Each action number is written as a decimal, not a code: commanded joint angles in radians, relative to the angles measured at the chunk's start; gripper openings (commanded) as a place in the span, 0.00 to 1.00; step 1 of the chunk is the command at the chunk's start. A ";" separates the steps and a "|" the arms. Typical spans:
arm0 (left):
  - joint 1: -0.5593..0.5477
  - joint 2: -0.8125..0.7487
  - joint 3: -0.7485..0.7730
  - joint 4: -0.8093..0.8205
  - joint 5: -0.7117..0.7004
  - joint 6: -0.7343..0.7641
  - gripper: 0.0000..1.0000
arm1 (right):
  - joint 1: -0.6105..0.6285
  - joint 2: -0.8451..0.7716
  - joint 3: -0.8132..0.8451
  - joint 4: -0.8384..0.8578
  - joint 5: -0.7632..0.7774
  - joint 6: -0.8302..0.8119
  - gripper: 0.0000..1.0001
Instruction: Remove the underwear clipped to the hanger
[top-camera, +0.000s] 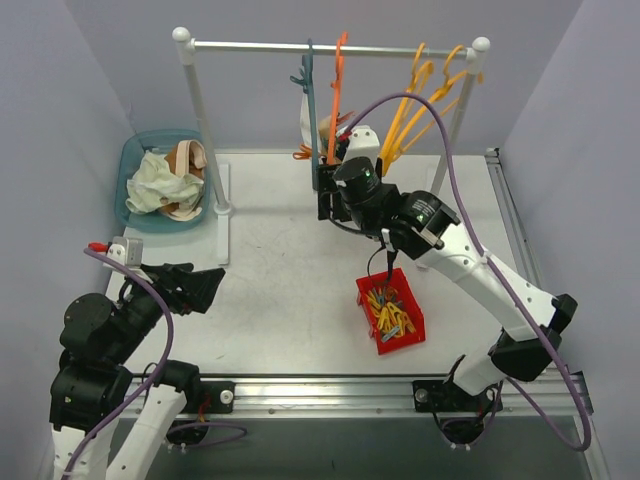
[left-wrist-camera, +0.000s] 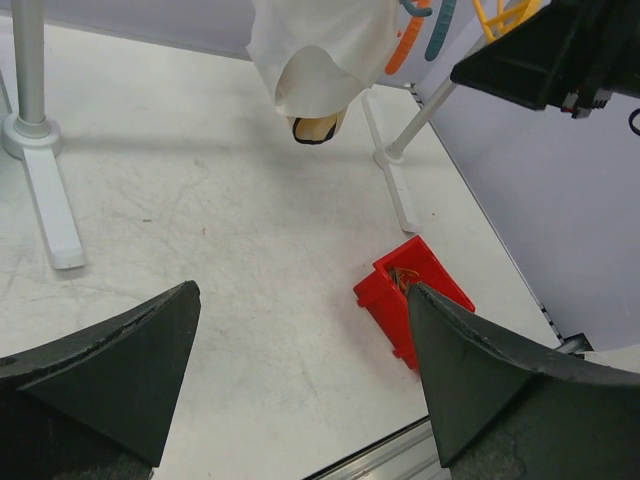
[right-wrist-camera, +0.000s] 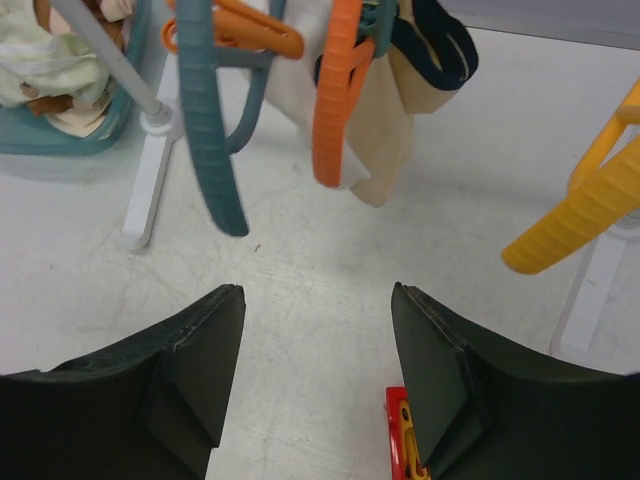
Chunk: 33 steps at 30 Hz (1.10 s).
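The white underwear (top-camera: 304, 118) hangs from clips on a teal hanger (top-camera: 308, 75) and an orange hanger (top-camera: 336, 90) on the rack rail. In the left wrist view the white underwear (left-wrist-camera: 320, 45) hides most of the cream underwear with dark trim (left-wrist-camera: 316, 128). In the right wrist view the cream underwear (right-wrist-camera: 385, 135) and a strip of white underwear (right-wrist-camera: 290, 95) hang behind the hangers. My right gripper (top-camera: 328, 200) (right-wrist-camera: 317, 290) is open and empty, just in front of and below the garments. My left gripper (top-camera: 212, 290) (left-wrist-camera: 300, 290) is open and empty, raised at the near left.
A red bin (top-camera: 392, 312) of clips sits mid-table under the right arm. Yellow hangers (top-camera: 420, 100) hang on the rail's right. A teal basket (top-camera: 135, 160) with pale green and peach cloths stands at back left. The rack's left post (top-camera: 205, 130) and foot (left-wrist-camera: 50, 200) stand nearby.
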<state>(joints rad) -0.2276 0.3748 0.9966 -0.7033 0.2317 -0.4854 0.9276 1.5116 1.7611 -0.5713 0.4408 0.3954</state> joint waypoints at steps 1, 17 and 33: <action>-0.003 -0.022 0.043 -0.033 -0.019 0.015 0.94 | -0.059 0.025 0.063 -0.013 0.039 0.051 0.60; -0.003 -0.010 0.037 -0.042 -0.002 0.007 0.93 | -0.148 0.185 0.251 0.008 -0.060 0.020 0.68; -0.022 -0.007 0.068 -0.099 -0.026 0.025 0.94 | -0.188 0.280 0.342 -0.068 0.007 0.005 0.50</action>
<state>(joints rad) -0.2447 0.3656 1.0386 -0.7933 0.2150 -0.4740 0.7597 1.7809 2.0674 -0.6113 0.4271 0.4156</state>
